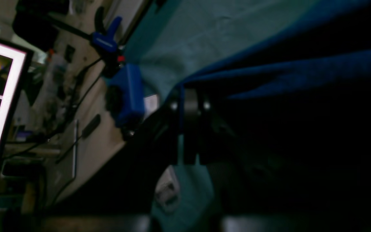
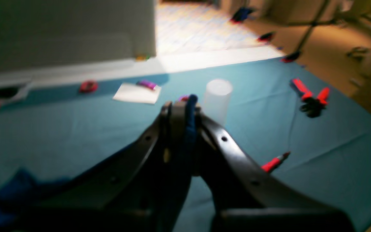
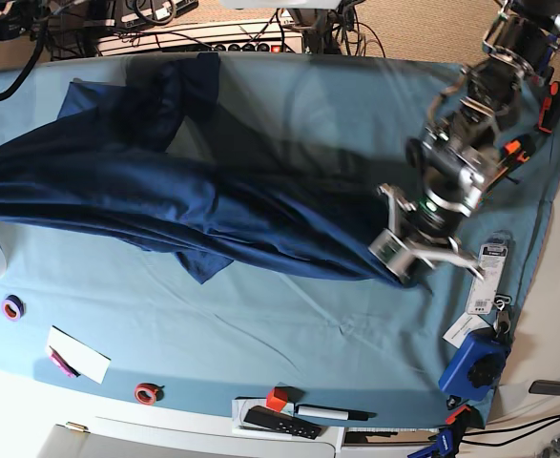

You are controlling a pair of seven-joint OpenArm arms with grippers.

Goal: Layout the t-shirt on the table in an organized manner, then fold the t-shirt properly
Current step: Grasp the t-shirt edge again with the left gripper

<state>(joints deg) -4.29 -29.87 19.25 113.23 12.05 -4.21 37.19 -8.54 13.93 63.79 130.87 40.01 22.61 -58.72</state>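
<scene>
Both clamped on shirt edges, left gripper [image 1: 190, 106] and right gripper [image 2: 182, 111], t-shirt [image 3: 184, 191] strung in a bunched band across table [image 3: 289, 315]; spreading likely underway, flattening and folding all left.

You have a white cup [image 2: 217, 99] near a paper sheet [image 2: 137, 93], a red ring [image 2: 88, 86], red-handled pliers [image 2: 311, 96] and a red marker [image 2: 275, 162]. A blue clamp [image 3: 473, 361] sits at your table corner, beside a black marker [image 3: 332, 412].
</scene>
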